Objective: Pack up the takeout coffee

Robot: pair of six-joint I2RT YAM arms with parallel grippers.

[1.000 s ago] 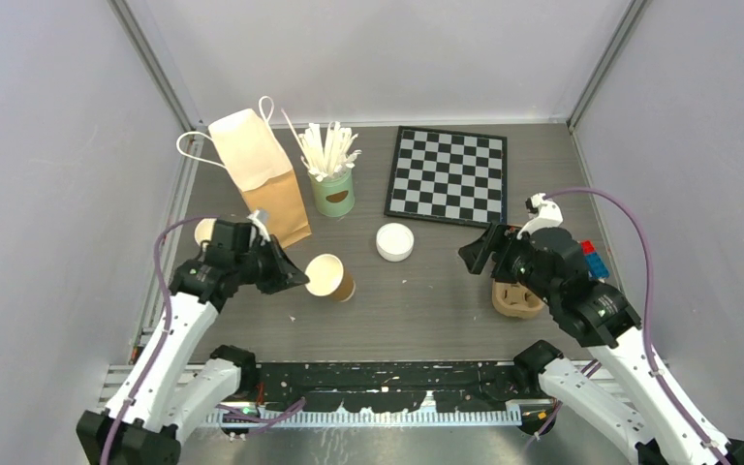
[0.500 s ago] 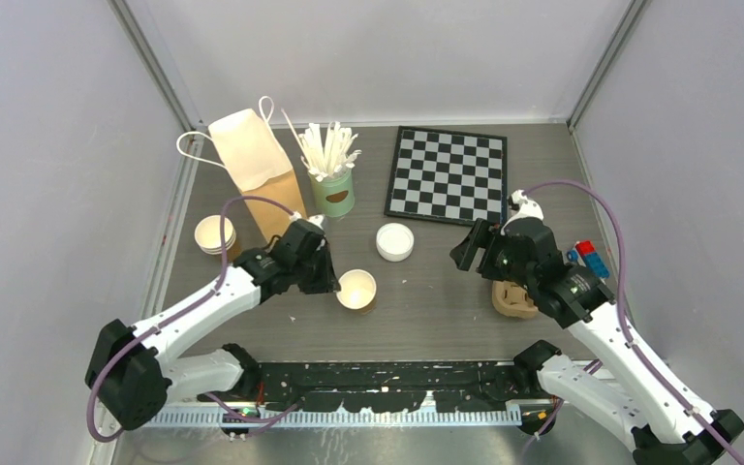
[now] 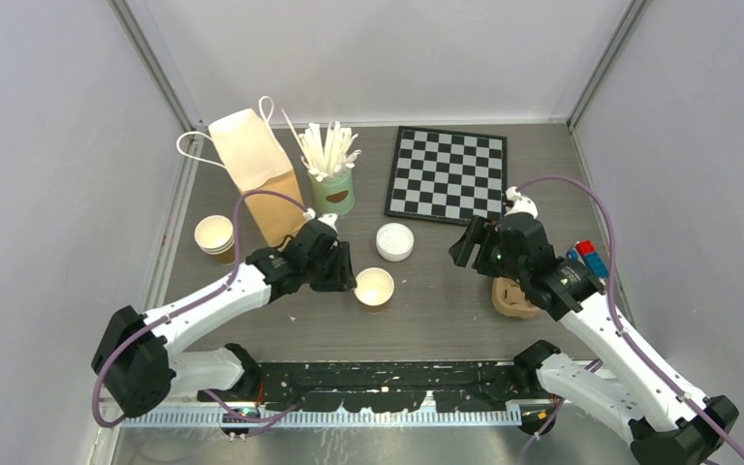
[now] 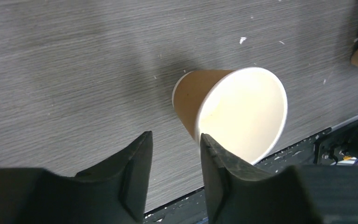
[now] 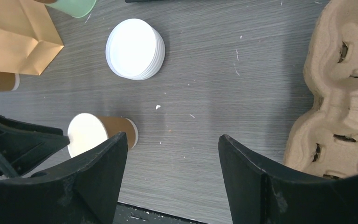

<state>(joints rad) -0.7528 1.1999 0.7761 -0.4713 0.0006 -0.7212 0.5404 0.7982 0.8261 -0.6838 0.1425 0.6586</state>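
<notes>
One tan paper cup (image 3: 375, 287) with a cream inside stands lidless on the table in front of the arms; it also shows in the left wrist view (image 4: 233, 112) and the right wrist view (image 5: 100, 133). My left gripper (image 3: 349, 280) is just left of it. Its jaws (image 4: 175, 140) are open with only table between them, and one fingertip (image 4: 207, 142) is at the cup's rim. More tan cups (image 3: 215, 235) sit stacked at the left. White lids (image 3: 394, 241) lie stacked mid-table (image 5: 134, 49). My right gripper (image 3: 467, 247) hangs open and empty (image 5: 172, 140) to the right of the lids.
A brown paper bag (image 3: 257, 174) stands at the back left, beside a mint-green can of white sticks (image 3: 332, 194). A checkerboard (image 3: 448, 176) lies at the back. The pulp cup tray (image 3: 515, 298) sits under the right arm (image 5: 345, 93), with red and blue blocks (image 3: 591, 259) beyond.
My left gripper carried the tilted cup to the right, set it upright and opened off it. The right arm drifted slightly left and forward.
</notes>
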